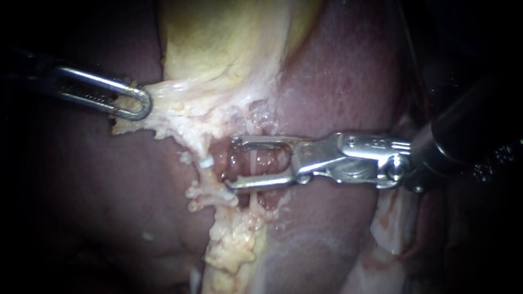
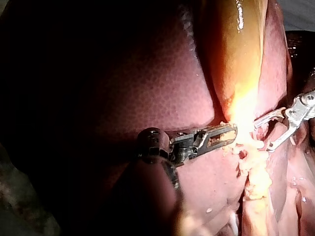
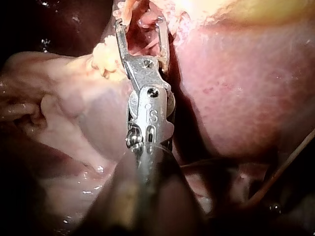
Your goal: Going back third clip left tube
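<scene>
the step in hand looks like the retreat from the tubes. the right instrument (image 1: 231, 162) has its two jaws wide apart, straddling the exposed window below the gallbladder (image 1: 229, 38), and it grips nothing. a pale tube (image 1: 255, 163) crosses the gap between the jaws, with reddish strands on either side; i cannot settle which is the left tube. a small white piece (image 1: 206, 162) sits on the tissue just beyond the jaw tips and may be a clip, but it is too small to be sure. the left instrument (image 1: 143, 103) has its jaws closed on a pale tissue flap (image 1: 169, 114) at the gallbladder's neck, holding it out to the side.

the next move, i judge, calls for a straight pull back along the shaft, with the jaws apart so neither tip catches a strand. room is tight at the tips: fatty tissue (image 1: 234, 245) lies just beside the lower jaw and the liver (image 1: 338, 81) flanks the shaft. behind the shaft the way looks open.
</scene>
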Robot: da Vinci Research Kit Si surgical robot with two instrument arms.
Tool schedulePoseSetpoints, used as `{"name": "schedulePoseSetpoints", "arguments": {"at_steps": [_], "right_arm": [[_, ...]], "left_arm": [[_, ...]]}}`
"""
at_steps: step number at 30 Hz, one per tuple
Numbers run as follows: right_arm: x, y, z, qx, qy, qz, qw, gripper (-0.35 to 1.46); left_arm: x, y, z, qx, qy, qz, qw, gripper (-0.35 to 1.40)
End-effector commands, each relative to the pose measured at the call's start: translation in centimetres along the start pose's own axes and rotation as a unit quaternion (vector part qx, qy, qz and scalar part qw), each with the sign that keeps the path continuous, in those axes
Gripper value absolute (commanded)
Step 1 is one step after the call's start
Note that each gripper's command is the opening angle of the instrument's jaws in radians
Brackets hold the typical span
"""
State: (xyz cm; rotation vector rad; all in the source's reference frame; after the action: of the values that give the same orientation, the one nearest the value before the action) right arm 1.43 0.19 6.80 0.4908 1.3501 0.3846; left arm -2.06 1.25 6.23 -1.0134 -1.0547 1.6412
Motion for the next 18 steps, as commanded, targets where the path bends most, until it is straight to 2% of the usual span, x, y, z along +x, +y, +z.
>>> {"name": "schedulePoseSetpoints", "arguments": {"at_steps": [1,10,18], "right_arm": [[0.0,-0.01,-0.04,0.001,0.0,-0.006,1.0,0.5],[0.02,-0.06,-0.38,0.01,-0.002,-0.035,0.9993,0.5],[0.18,-0.14,-0.7,0.019,-0.002,-0.048,0.9987,0.5]], "left_arm": [[0.0,0.0,0.0,0.0,0.0,0.0,1.0,-0.35],[0.0,0.01,0.0,0.0,0.0,0.0,1.0,-0.35],[0.0,0.01,0.0,0.0,0.0,0.0,1.0,-0.35]]}}
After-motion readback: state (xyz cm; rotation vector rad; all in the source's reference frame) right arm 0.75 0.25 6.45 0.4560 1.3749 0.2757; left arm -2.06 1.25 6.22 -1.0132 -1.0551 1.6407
